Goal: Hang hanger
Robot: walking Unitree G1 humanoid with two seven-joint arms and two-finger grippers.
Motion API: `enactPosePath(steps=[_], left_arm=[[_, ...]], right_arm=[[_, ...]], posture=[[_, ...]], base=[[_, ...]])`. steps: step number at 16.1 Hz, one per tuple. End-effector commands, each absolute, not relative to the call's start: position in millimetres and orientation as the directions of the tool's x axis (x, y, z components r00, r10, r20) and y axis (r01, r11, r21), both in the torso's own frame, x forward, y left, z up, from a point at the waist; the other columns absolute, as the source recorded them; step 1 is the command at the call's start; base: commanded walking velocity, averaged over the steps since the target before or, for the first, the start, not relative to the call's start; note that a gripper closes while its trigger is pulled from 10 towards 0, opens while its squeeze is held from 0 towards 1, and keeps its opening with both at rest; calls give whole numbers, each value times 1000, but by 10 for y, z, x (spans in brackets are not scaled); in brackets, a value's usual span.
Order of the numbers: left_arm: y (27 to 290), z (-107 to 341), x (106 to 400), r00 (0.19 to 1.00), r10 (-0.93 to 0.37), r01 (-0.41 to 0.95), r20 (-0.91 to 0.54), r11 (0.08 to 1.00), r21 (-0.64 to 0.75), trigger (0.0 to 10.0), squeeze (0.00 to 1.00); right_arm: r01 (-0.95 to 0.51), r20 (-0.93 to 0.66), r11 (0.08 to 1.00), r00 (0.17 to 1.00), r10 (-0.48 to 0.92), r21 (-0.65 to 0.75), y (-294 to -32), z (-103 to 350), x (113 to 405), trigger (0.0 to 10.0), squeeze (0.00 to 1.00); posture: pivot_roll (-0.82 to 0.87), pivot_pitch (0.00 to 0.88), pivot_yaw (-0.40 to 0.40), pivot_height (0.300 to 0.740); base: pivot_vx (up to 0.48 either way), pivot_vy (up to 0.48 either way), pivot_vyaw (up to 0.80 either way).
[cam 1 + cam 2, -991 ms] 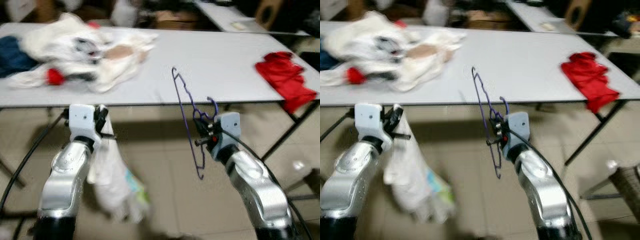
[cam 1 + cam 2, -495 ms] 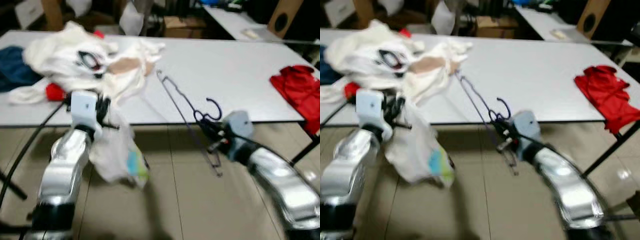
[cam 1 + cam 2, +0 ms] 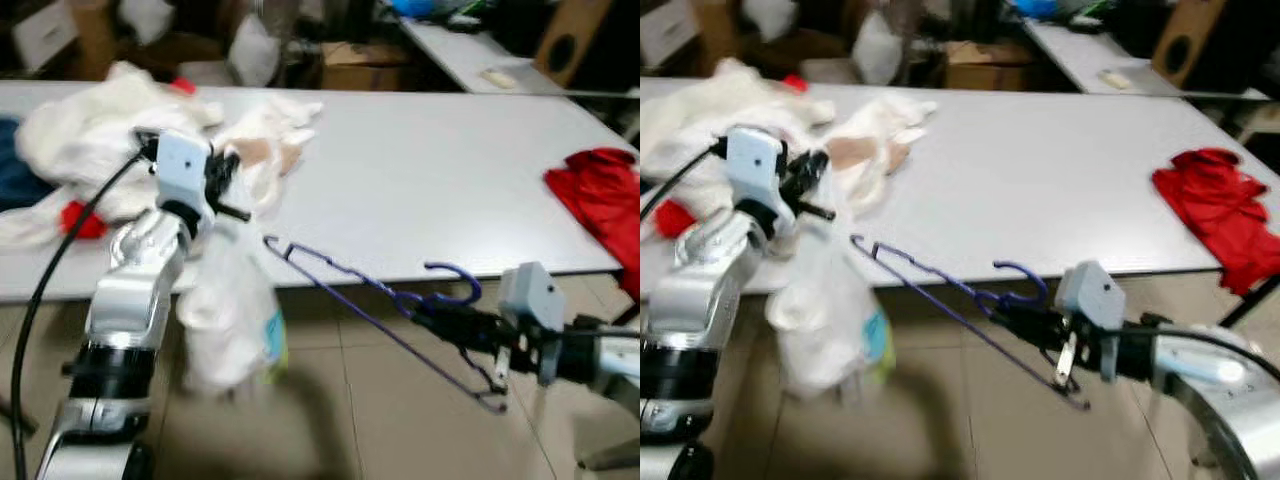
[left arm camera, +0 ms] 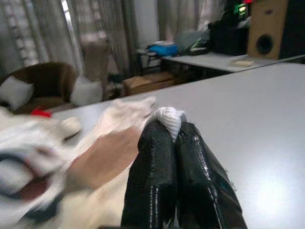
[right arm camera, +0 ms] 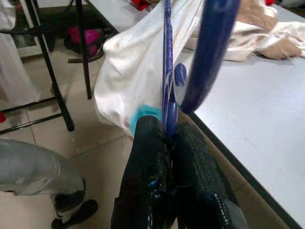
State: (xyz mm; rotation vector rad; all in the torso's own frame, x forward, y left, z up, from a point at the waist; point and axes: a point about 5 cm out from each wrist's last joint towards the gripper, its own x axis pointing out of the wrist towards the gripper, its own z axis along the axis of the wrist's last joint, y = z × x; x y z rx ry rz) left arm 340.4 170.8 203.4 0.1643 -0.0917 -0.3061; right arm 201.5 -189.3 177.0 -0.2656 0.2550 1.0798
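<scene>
My left gripper (image 3: pixel 228 193) is raised at the near table edge, shut on a white garment (image 3: pixel 230 310) that hangs below it toward the floor. In the left wrist view a tuft of white cloth (image 4: pixel 169 119) sticks out between the closed black fingers (image 4: pixel 152 181). My right gripper (image 3: pixel 428 314) is low in front of the table, shut on a thin purple hanger (image 3: pixel 330 266) just below its hook. The hanger lies nearly level and points left toward the garment. In the right wrist view the hook (image 5: pixel 209 52) stands close, with the garment (image 5: pixel 138 71) behind it.
A long pale grey table (image 3: pixel 430 170) spans the view. A heap of white and mixed clothes (image 3: pixel 90 140) lies on its left part, and a red cloth (image 3: pixel 600 190) drapes over its right edge. Tiled floor lies below; boxes and another table stand behind.
The right gripper has swung the hanger from upright down to nearly level, tip toward the garment. The left gripper has risen with the garment to table height. The camera has shifted.
</scene>
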Motion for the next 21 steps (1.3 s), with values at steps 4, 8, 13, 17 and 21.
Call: enactPosePath(steps=[4, 8, 13, 17, 21], left_arm=[[1490, 2312, 3451, 898, -408, 375, 165, 905, 199, 10000, 0], [1405, 2540, 3407, 859, -462, 421, 221, 883, 208, 10000, 0], [1369, 2908, 3357, 815, -486, 433, 316, 873, 225, 10000, 0], [1283, 3171, 3295, 775, -518, 459, 363, 855, 240, 10000, 0], [1085, 3080, 3216, 736, -599, 541, 317, 801, 258, 10000, 0]], right_arm=[[-918, -357, 390, 389, 849, -72, -1860, 1831, 1945, 10000, 0], [-913, -371, 397, 402, 837, -95, -1800, 1786, 2021, 10000, 0], [-906, -358, 407, 421, 833, -120, -1739, 1791, 2117, 10000, 0], [-900, -340, 414, 436, 833, -137, -1704, 1812, 2165, 10000, 0], [-903, -320, 411, 429, 844, -127, -1652, 1821, 2173, 10000, 0]], posture=[[-44, 0, -20, 740], [-40, 0, -27, 740], [-24, 0, -37, 740], [-20, 0, -36, 740], [-23, 0, -31, 740]], base=[[403, 0, 0], [404, 0, 0], [401, 0, 0], [386, 0, 0], [88, 0, 0]])
